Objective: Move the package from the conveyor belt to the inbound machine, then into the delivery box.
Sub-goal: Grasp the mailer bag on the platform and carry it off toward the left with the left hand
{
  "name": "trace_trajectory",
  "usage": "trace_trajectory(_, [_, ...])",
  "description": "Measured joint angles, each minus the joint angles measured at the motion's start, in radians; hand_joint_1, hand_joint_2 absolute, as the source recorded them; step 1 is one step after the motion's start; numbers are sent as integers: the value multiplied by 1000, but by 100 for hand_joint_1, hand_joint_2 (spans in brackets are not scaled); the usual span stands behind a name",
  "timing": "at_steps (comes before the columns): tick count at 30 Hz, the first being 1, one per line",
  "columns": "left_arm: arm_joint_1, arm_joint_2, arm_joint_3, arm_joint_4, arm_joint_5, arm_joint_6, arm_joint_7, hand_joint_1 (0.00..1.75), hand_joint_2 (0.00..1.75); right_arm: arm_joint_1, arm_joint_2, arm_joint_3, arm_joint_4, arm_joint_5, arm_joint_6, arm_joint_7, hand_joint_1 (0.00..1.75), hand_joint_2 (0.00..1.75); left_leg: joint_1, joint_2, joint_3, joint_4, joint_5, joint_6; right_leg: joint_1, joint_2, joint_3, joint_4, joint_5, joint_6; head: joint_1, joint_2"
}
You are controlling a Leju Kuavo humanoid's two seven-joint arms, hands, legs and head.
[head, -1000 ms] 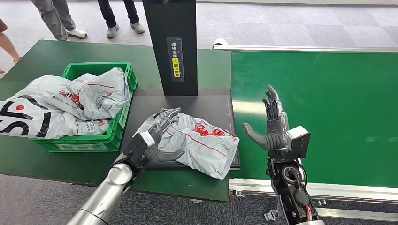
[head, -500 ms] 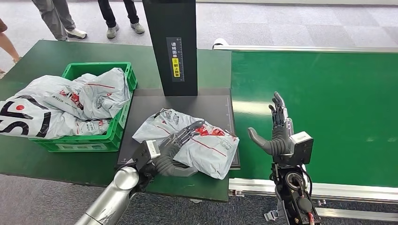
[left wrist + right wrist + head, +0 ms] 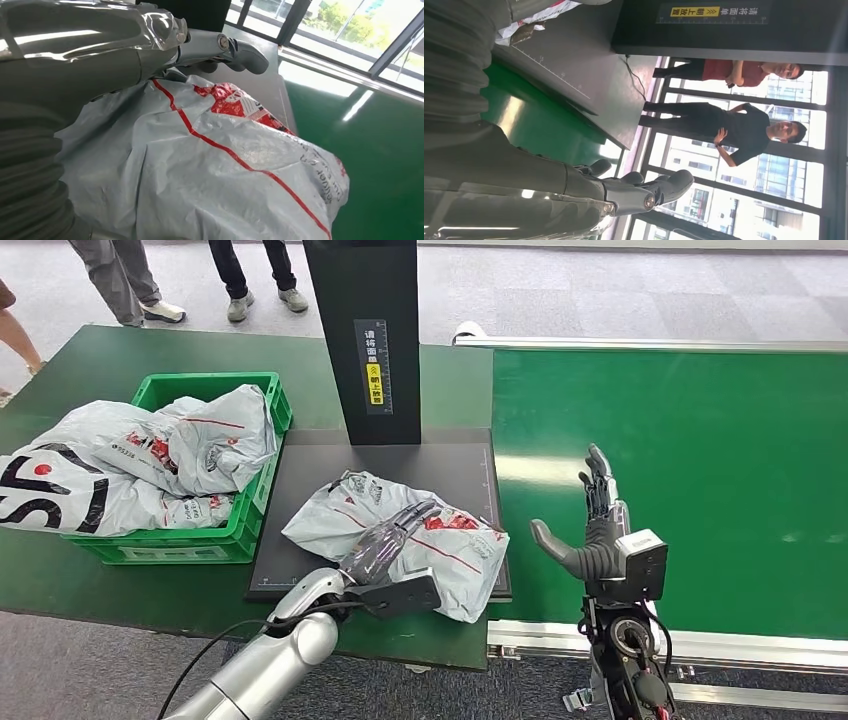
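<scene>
The grey courier package (image 3: 420,540) with red markings is lying on the black platform (image 3: 455,465) of the inbound machine, toward its front edge, in front of the machine's black upright column (image 3: 365,340). My left hand (image 3: 385,555) is resting on top of the package, fingers (image 3: 400,525) extended flat along it, thumb out at the front edge; whether it is actually gripping the bag I cannot tell. My right hand (image 3: 598,535) is hovering above the green conveyor belt (image 3: 700,460), near its front edge, fingers spread and upright, holding nothing. The green delivery box (image 3: 262,405) is sitting at the table's left side, filled with other grey bags (image 3: 140,455).
</scene>
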Motion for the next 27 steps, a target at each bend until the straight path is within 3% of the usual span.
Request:
trace_trajectory(8, [-24,-9,-25,79,-214,117,142,0,175,7,13,-8,-4,21,9,12,0,175,0,0,0,0,0,0,0,0,0,0,0,0,0,0])
trace_trajectory(13, [-27,-22,-21,124,-326,102,186,0,175,12,24,-8,-6,39,13,22,0,175,0,0,0,0,0,0,0,0,1,0,0,0,0,0])
trace_trajectory(14, [-29,-25,-20,131,-338,92,186,15,175,12,25,-8,-6,41,14,24,0,175,0,0,0,0,0,0,0,0,1,0,0,0,0,0])
trace_trajectory(17, [-38,-35,-19,150,-362,76,183,127,175,15,28,-9,-7,47,16,29,0,175,0,-1,2,0,0,0,0,-1,3,0,-1,0,0,0])
trace_trajectory(18, [-39,-37,-17,156,-364,75,179,155,175,18,30,-10,-9,49,16,29,0,175,0,-1,2,0,0,0,0,-1,4,0,-1,0,0,0])
trace_trajectory(20, [-38,-42,-11,164,-366,76,170,172,175,25,32,-15,-16,51,17,31,0,175,0,-1,3,0,0,0,0,-1,4,0,-1,0,0,0])
trace_trajectory(27, [-37,-50,22,168,-348,86,129,175,175,48,34,-30,-38,58,20,40,0,175,0,-1,3,0,0,0,0,-1,4,0,0,0,0,0])
